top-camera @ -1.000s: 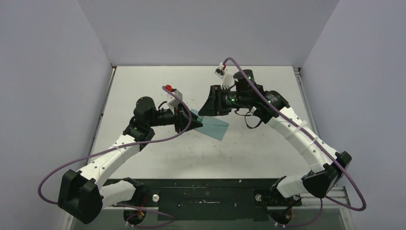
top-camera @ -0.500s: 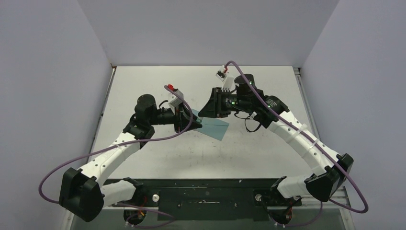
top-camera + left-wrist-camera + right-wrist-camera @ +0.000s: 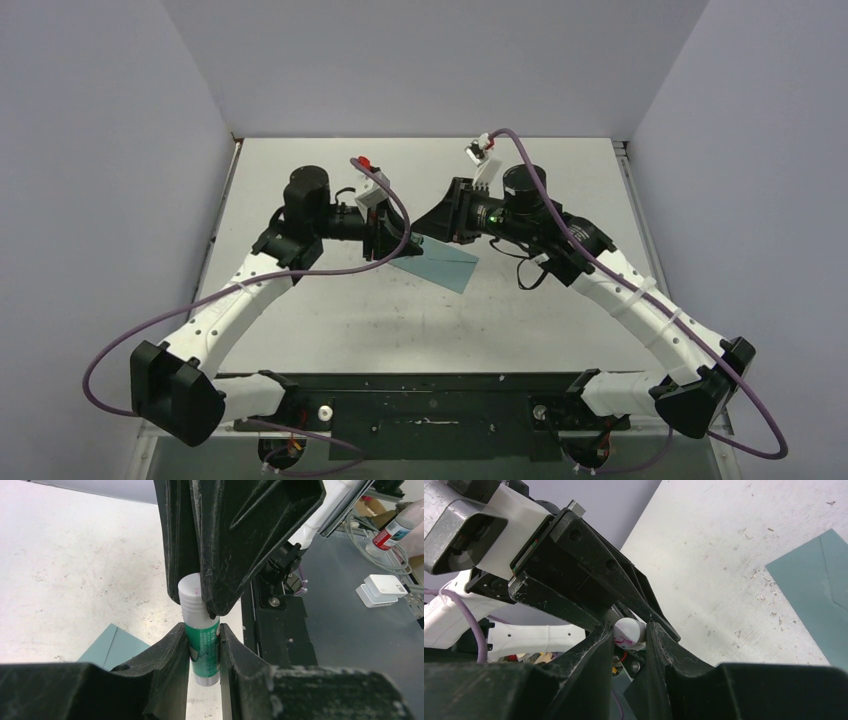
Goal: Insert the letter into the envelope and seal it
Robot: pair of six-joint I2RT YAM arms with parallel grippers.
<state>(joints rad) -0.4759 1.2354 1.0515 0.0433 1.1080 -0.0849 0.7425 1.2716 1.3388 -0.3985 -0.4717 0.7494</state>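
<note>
The glue stick (image 3: 200, 642) has a white cap (image 3: 190, 594) (faint pink smudges on it) and a green label with white print; the envelope (image 3: 112, 647), at five o'clock from it, is plain teal; table (image 3: 75, 570) off-white, flecked with grey scuffs; arms (image 3: 230, 310) white with black joints.

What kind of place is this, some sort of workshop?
Most likely a robotics lab test booth. A white left arm and right arm are bolted at the near edge of a scuffed white table. Plain pale walls box it in, and purple cables trail off each arm.
</note>
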